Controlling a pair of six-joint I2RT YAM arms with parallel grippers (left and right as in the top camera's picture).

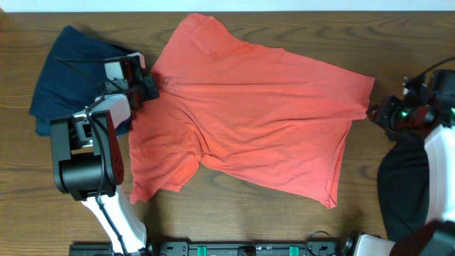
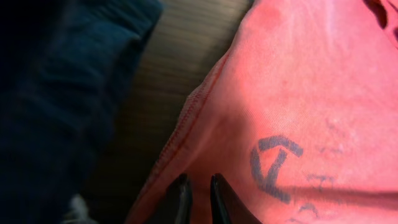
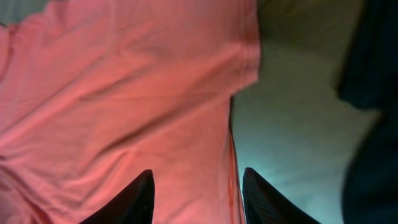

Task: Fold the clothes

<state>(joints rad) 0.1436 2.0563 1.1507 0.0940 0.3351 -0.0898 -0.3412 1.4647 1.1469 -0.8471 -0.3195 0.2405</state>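
The coral-red T-shirt (image 1: 263,107) lies spread flat across the middle of the table. My left gripper (image 1: 148,89) is at its left edge. In the left wrist view the jaws (image 2: 199,186) are slightly apart over the shirt, just inside its stitched hem, beside a dark printed mark (image 2: 273,168). My right gripper (image 1: 371,114) is at the shirt's right edge. In the right wrist view its jaws (image 3: 198,180) are open and straddle the shirt's (image 3: 124,93) hem, with nothing gripped.
A navy garment (image 1: 71,71) lies bunched at the back left, just left of my left gripper; it also shows in the left wrist view (image 2: 56,93). A black garment (image 1: 402,192) lies at the right under my right arm, and also shows in the right wrist view (image 3: 373,62). The table is brown wood (image 1: 234,206).
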